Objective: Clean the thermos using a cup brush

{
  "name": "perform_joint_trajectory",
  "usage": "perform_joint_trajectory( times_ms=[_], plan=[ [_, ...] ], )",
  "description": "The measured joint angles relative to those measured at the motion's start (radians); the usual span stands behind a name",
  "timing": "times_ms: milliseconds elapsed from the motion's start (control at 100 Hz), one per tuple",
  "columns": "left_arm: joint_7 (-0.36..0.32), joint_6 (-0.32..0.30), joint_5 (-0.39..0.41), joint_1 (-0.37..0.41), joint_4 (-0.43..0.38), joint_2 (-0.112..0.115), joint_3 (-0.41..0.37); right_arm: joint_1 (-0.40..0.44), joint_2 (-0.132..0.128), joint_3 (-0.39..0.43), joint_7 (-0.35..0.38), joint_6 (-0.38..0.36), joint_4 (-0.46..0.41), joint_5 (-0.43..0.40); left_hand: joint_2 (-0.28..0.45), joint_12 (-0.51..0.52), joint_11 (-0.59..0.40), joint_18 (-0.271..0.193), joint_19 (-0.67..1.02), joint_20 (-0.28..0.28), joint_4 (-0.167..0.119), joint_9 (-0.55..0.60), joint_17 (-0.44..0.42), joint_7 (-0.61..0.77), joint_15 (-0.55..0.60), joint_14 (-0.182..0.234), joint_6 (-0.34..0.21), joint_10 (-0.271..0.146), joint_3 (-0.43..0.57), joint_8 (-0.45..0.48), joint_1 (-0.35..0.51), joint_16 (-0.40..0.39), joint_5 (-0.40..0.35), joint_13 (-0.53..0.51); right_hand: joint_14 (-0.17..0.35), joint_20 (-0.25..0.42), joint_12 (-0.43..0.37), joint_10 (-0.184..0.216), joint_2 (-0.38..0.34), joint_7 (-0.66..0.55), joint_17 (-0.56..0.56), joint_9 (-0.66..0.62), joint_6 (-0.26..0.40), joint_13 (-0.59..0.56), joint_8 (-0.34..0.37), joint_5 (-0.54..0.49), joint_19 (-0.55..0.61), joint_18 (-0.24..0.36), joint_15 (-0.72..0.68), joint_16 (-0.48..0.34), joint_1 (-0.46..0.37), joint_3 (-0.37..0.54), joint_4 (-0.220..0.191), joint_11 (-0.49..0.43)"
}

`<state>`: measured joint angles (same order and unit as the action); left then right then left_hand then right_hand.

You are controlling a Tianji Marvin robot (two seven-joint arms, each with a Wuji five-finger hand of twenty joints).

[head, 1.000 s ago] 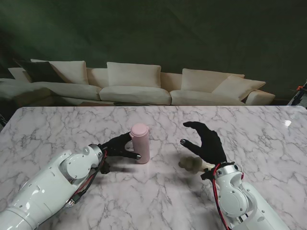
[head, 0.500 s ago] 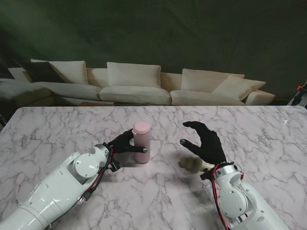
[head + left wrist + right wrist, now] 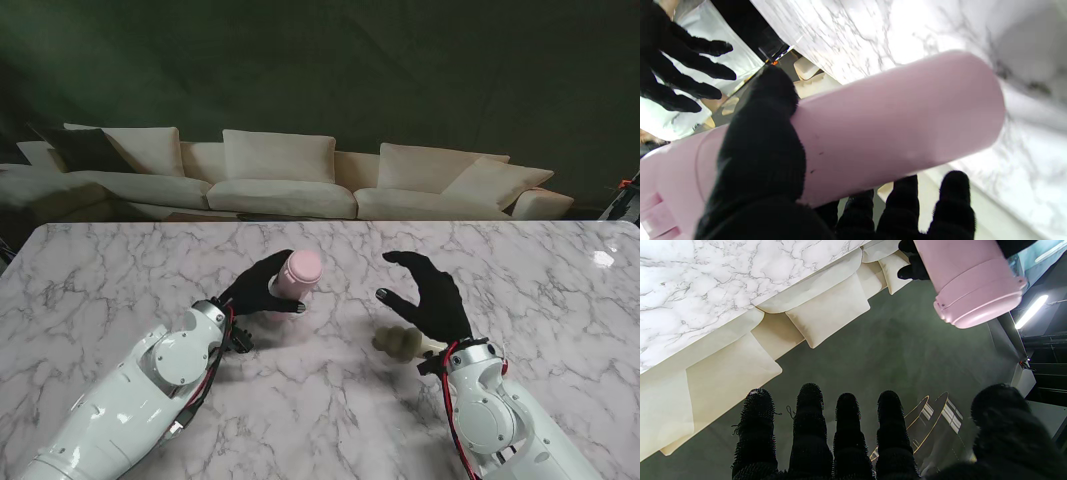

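The left hand [image 3: 262,288], grasping the pink thermos [image 3: 297,274], has lifted and tilted it toward the released right hand [image 3: 425,298] beside the cup brush [image 3: 399,343], readying it for brushing.

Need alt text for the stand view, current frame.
The left hand grips a pink thermos, lifted and tilted off a white marble table. The right hand hovers open above a greenish cup brush lying on the table. A cream sofa stands behind.
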<state>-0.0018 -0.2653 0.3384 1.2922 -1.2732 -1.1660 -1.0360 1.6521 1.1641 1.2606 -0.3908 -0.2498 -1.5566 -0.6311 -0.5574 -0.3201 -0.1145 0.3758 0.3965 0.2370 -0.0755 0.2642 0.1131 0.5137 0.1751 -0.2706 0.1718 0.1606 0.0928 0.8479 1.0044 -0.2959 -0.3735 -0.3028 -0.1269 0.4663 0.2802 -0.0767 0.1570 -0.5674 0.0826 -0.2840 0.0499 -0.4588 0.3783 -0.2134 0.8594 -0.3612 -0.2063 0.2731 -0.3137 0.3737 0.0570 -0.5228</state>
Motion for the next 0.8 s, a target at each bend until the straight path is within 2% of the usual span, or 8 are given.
perform_joint_trajectory(
  times_ms=[90, 170, 300, 370, 440, 490, 610, 800],
  plan=[
    [-0.021, -0.018, 0.131, 0.001, -0.029, 0.022, -0.029, 0.001, 0.0, 0.001, -0.002, -0.001, 0.0, 0.0, -0.002, -0.035, -0.045, -0.105, 0.156, 0.06, -0.005, 0.097, 0.054, 0.006, 0.053, 0.037, 0.0, 0.022, 0.078, 0.07, 0.001, -0.019, 0.047, -0.158, 0.0, 0.0, 0.0, 0.0, 0.0, 0.0, 0.0, 0.0, 0.0, 0.0, 0.001, 0.0, 0.0, 0.0, 0.0, 0.0, 0.0, 0.0, 0.0, 0.0],
    [-0.06, -0.034, 0.21, 0.005, -0.052, 0.044, -0.062, 0.002, 0.0, 0.003, -0.004, -0.002, -0.001, 0.0, -0.002, -0.061, -0.097, -0.105, 0.248, 0.085, 0.008, 0.218, 0.12, 0.031, 0.053, 0.046, 0.013, 0.034, 0.08, 0.14, -0.017, -0.023, 0.048, -0.259, 0.0, 0.0, 0.0, 0.0, 0.0, 0.0, 0.0, 0.0, 0.0, 0.0, 0.001, 0.0, -0.001, 0.0, 0.0, 0.0, 0.0, 0.0, 0.0, 0.0],
    [-0.054, -0.07, 0.255, 0.009, -0.062, 0.073, -0.079, 0.002, 0.001, 0.003, -0.004, -0.003, -0.001, 0.0, -0.002, -0.164, -0.188, -0.112, 0.408, 0.132, 0.09, 0.421, 0.217, 0.102, 0.054, 0.046, 0.022, 0.021, 0.08, 0.173, -0.057, -0.112, 0.048, -0.402, 0.0, 0.005, 0.0, 0.0, 0.0, 0.0, 0.0, 0.0, 0.0, 0.0, 0.001, 0.0, -0.002, 0.0, 0.0, 0.0, 0.0, 0.0, 0.0, 0.0],
    [-0.037, -0.087, 0.295, 0.012, -0.062, 0.078, -0.082, 0.002, 0.001, 0.003, -0.004, -0.003, -0.001, 0.0, -0.002, -0.241, -0.185, -0.122, 0.473, 0.136, 0.091, 0.464, 0.253, 0.124, 0.07, 0.046, 0.026, 0.018, 0.08, 0.173, -0.085, -0.176, 0.046, -0.451, 0.0, 0.007, 0.0, 0.0, 0.0, 0.0, 0.0, 0.0, 0.0, 0.0, 0.001, 0.0, -0.002, 0.0, 0.0, 0.0, 0.0, 0.0, 0.0, 0.0],
    [-0.033, -0.094, 0.337, 0.013, -0.063, 0.083, -0.081, 0.001, 0.001, 0.003, -0.001, -0.004, -0.001, 0.002, -0.003, -0.286, -0.176, -0.138, 0.531, 0.144, 0.101, 0.501, 0.271, 0.125, 0.097, 0.041, 0.026, 0.01, 0.068, 0.118, -0.095, -0.247, 0.027, -0.477, 0.0, 0.007, 0.0, 0.0, 0.0, 0.0, 0.0, 0.0, 0.0, 0.0, 0.001, 0.0, -0.002, 0.0, 0.0, 0.0, 0.0, 0.0, 0.0, 0.0],
    [-0.034, -0.097, 0.355, 0.015, -0.068, 0.087, -0.078, 0.001, 0.0, 0.003, 0.003, -0.004, -0.001, 0.004, -0.003, -0.299, -0.17, -0.145, 0.562, 0.145, 0.116, 0.519, 0.272, 0.087, 0.11, 0.033, 0.026, 0.01, 0.058, 0.023, -0.095, -0.301, -0.008, -0.487, 0.0, 0.007, 0.0, 0.0, 0.0, 0.0, 0.0, 0.0, 0.0, 0.0, 0.001, 0.0, -0.002, 0.0, 0.0, 0.0, 0.0, 0.0, 0.0, 0.0],
    [-0.041, -0.102, 0.38, 0.022, -0.098, 0.097, -0.072, 0.001, 0.0, 0.003, 0.01, -0.004, -0.001, 0.007, -0.003, -0.335, -0.172, -0.171, 0.612, 0.154, 0.12, 0.568, 0.281, -0.017, 0.188, 0.025, 0.022, 0.01, -0.009, -0.162, -0.095, -0.405, -0.098, -0.502, 0.0, 0.008, 0.0, 0.0, 0.0, 0.0, 0.011, 0.0, 0.0, 0.0, 0.001, 0.0, -0.002, 0.0, 0.0, 0.0, 0.0, 0.0, 0.0, -0.001],
    [-0.027, -0.11, 0.469, 0.037, -0.159, 0.101, -0.068, 0.005, 0.0, 0.008, 0.015, -0.007, -0.006, 0.016, -0.004, -0.352, -0.186, -0.171, 0.638, 0.184, 0.12, 0.586, 0.274, -0.029, 0.226, 0.022, 0.022, 0.007, -0.048, -0.198, -0.095, -0.468, -0.143, -0.505, 0.0, 0.009, 0.0, 0.0, 0.0, 0.0, 0.038, 0.0, 0.0, 0.0, 0.001, 0.0, 0.006, 0.001, 0.0, 0.0, 0.0, 0.0, 0.0, -0.01]
  ],
)
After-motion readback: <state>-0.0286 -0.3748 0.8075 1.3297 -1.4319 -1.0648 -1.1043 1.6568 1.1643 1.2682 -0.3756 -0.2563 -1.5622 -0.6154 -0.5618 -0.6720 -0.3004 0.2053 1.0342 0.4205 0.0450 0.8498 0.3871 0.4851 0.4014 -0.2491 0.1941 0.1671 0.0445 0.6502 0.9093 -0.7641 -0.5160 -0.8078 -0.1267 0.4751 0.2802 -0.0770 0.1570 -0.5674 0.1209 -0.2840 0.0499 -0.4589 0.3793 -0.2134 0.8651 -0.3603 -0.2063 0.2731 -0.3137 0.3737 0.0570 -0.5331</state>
